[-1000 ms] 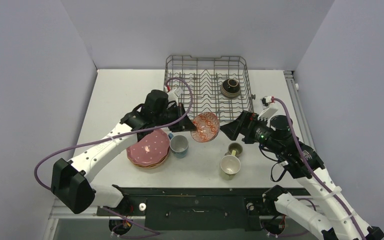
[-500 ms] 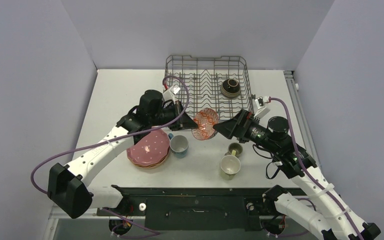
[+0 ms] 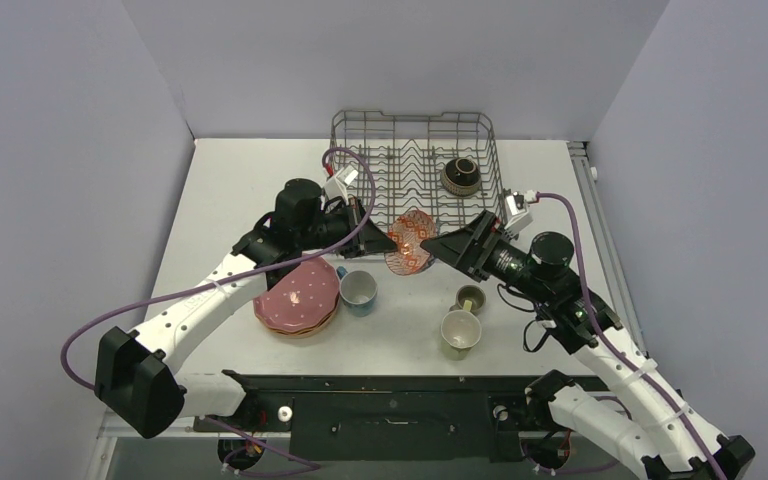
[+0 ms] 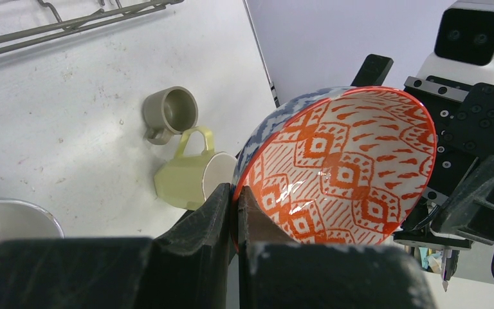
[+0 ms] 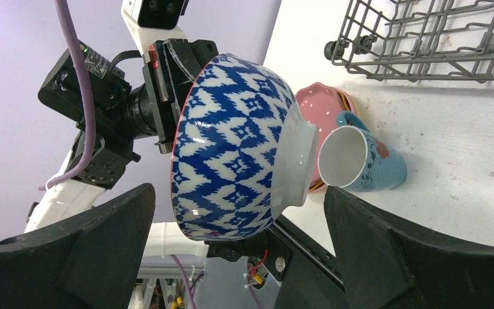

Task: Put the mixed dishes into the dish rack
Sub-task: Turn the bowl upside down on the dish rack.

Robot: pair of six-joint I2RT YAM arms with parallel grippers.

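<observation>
1 table (image 3: pixel 240 190): white matte top, faintly speckled with small dark marks.
3 walls, namely left wall (image 3: pixel 60 150), back wall (image 3: pixel 390 60) and right wall (image 3: pixel 720 150): plain pale lavender, enclosing the table.
1 black panel (image 3: pixel 390 410): along the table's near edge.

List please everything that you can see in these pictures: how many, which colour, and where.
dish rack: one, grey wire, far side of the table
table: one, white
dark-brown bowl: one, inside the rack, right part
patterned bowl: one, blue-white outside, orange-red inside, held in the air before the rack
plates: one stack, pink dotted on top, number unclear, left
light-blue mug: one, beside the plates
olive mug: one, small, right
pale-yellow mug: one, nearer than the olive mug
left gripper: shut on the bowl's rim
right gripper: open, fingers either side of the bowl
</observation>
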